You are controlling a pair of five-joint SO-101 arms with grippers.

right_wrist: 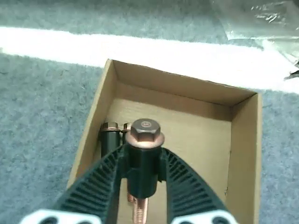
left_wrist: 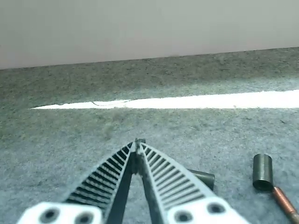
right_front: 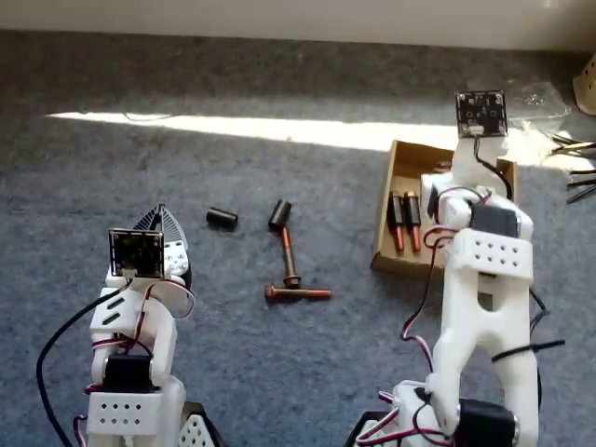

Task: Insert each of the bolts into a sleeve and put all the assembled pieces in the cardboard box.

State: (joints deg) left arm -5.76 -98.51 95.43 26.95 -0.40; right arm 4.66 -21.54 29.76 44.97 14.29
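My right gripper (right_wrist: 142,156) is shut on an assembled piece (right_wrist: 145,133), a copper bolt in a black sleeve, held over the cardboard box (right_wrist: 187,91). Two assembled pieces (right_wrist: 110,136) lie against the box's wall; from above they (right_front: 403,221) sit in the box (right_front: 421,154) beside the right arm. My left gripper (left_wrist: 138,143) is shut and holds nothing, just left of a loose black sleeve (right_front: 222,219) (left_wrist: 204,178). Further right lies a bolt (right_front: 287,251) with its tip beside a sleeve (right_front: 279,214) (left_wrist: 262,171). A bare bolt (right_front: 298,293) lies below it.
Grey carpet covers the table, with a bright sunlit strip (right_front: 279,130) across the back. A clear plastic bag (right_front: 535,98) lies behind the box, and black cables (right_front: 579,186) run along the right edge.
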